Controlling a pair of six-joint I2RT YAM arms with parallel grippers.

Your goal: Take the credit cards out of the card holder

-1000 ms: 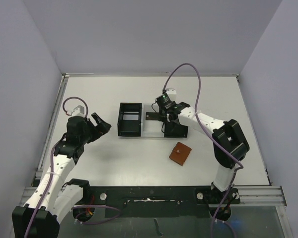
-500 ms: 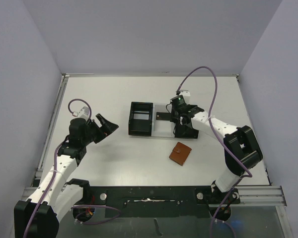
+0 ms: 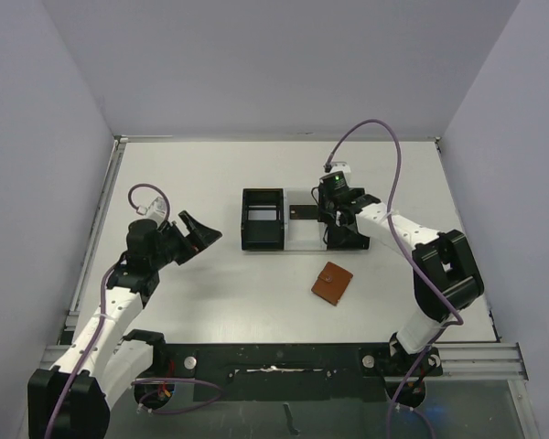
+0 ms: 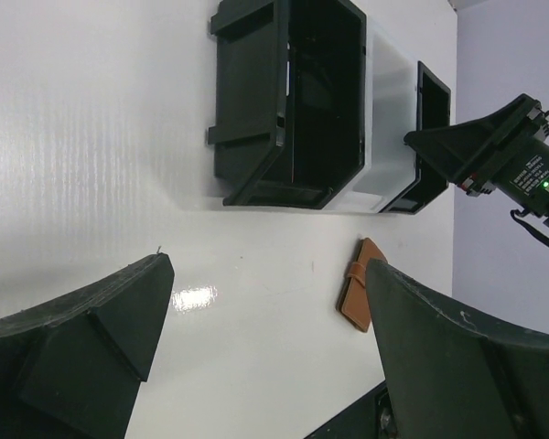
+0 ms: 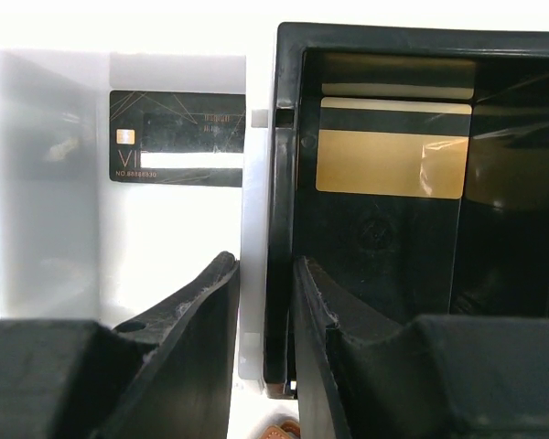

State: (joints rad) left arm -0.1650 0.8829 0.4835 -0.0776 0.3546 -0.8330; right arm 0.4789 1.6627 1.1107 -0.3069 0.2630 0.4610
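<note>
Right tool point(image 5: 263, 265) pinches an inner wall of the tray point(image 3: 244, 219), having dragged it right; left tool point(image 4: 267, 265) spreads wide. You've one gold credit card point(image 5: 389, 163) in the tray, card holder point(image 3: 332, 283) closed on the desk point(image 3: 165, 183), nearer you.

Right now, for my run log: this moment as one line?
left claw: open; right claw: shut on tray wall; card holder: closed, on table; credit cards: in tray

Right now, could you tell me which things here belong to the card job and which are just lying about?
Belongs to the job: card holder; gold credit card; black credit card.
Lying about: three-compartment tray.
</note>
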